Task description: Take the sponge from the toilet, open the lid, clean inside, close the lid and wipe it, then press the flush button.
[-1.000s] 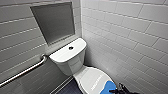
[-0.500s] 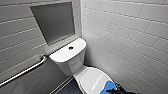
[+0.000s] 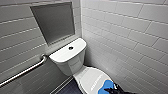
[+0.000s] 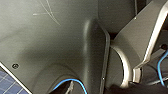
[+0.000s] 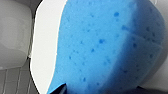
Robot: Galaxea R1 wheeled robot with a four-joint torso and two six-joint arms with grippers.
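Left to right: the white glossy ceramic toilet [image 3: 68, 57] sits in the tiled corner with its smooth white oval plastic lid [image 3: 88, 77] down. The small bright blue soft sponge [image 3: 106, 85] lies on the near right part of that lid.

We reckon we're on the pick-up. To do it well we want the grip across the sponge's middle, firm enough not to slip, then a straight lift clear of the lid.

Our dark right hand [image 3: 112, 89] is touching the sponge, reaching in low from the right. Clamped or apart, we can't tell.
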